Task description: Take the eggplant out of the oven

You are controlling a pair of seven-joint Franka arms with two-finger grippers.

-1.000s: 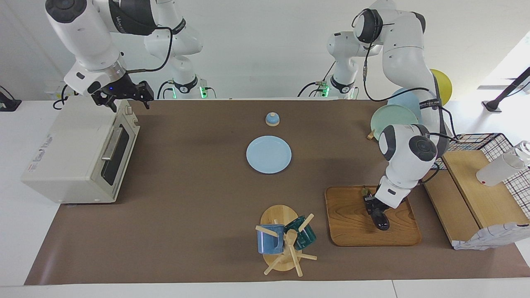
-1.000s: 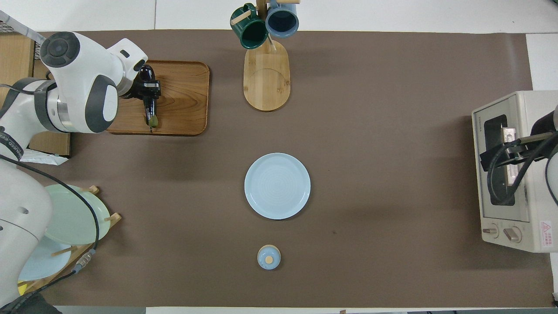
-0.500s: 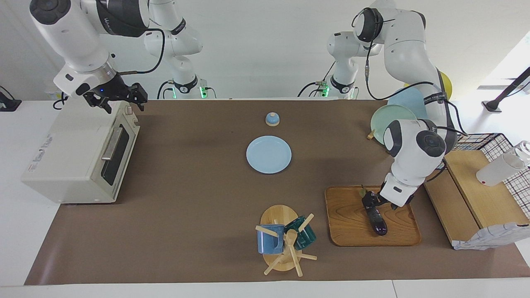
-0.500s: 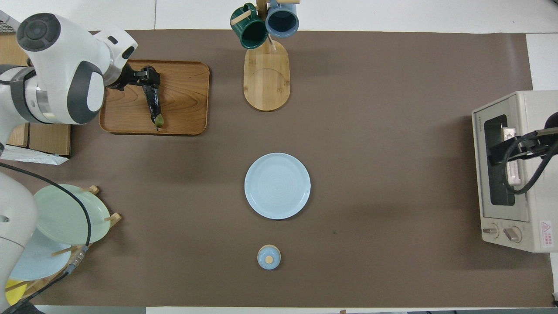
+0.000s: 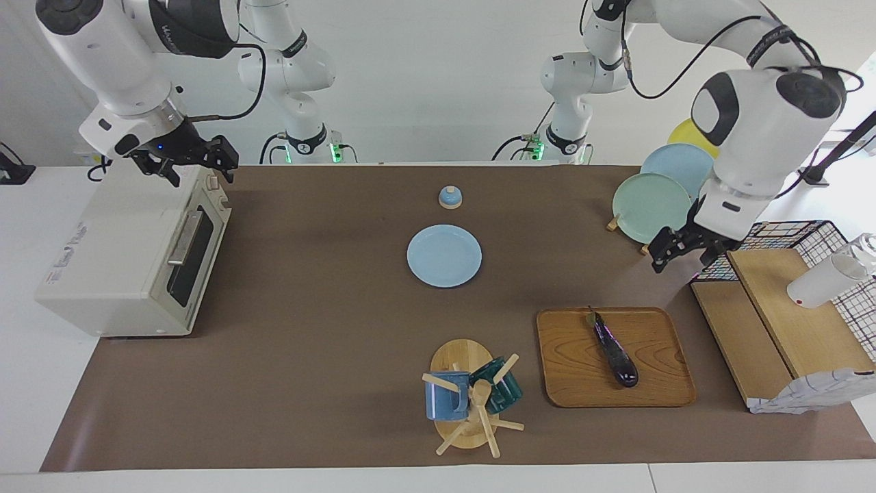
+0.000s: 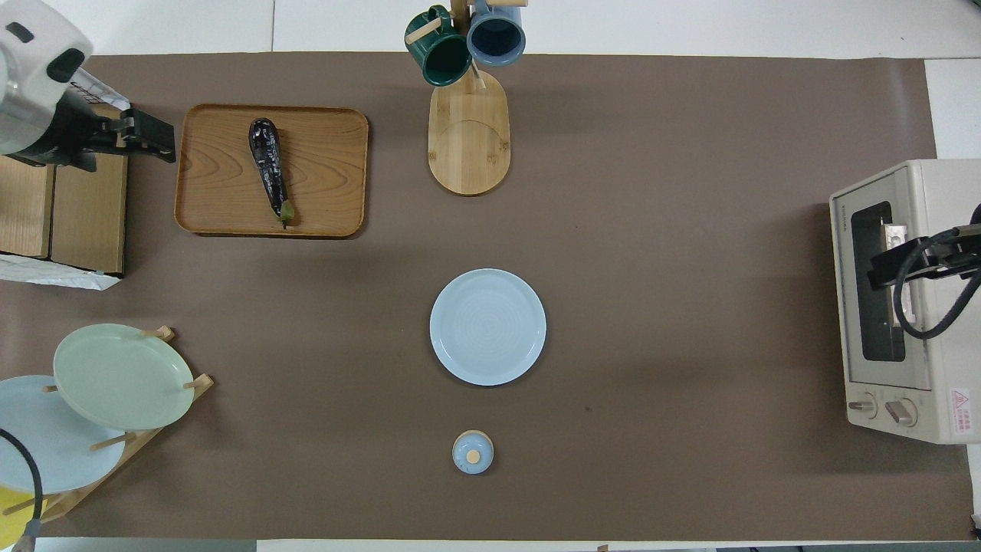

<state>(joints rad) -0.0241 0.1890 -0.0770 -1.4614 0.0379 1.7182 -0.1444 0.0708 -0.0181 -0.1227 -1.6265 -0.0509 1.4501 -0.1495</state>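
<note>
The dark-purple eggplant (image 5: 614, 349) lies loose on the wooden tray (image 5: 657, 390) at the left arm's end of the table, its green stem toward the robots. It also shows in the overhead view (image 6: 267, 162) on the tray (image 6: 322, 207). My left gripper (image 5: 679, 257) is open and empty, raised in the air beside the tray, over the edge of the wooden shelf (image 6: 148, 135). The cream oven (image 5: 116, 253) stands at the right arm's end with its door shut. My right gripper (image 5: 198, 168) is open and empty over the oven's top (image 6: 893, 264).
A light-blue plate (image 5: 444, 255) lies mid-table with a small blue lidded pot (image 5: 450, 197) nearer the robots. A mug tree (image 5: 472, 397) with two mugs stands beside the tray. A plate rack (image 5: 650, 198), wooden shelf (image 5: 773, 322) and wire basket (image 5: 821, 239) crowd the left arm's end.
My left gripper let go of the eggplant on the tray, then rose and drew away toward the wooden shelf. My right gripper shifted slightly over the oven top.
</note>
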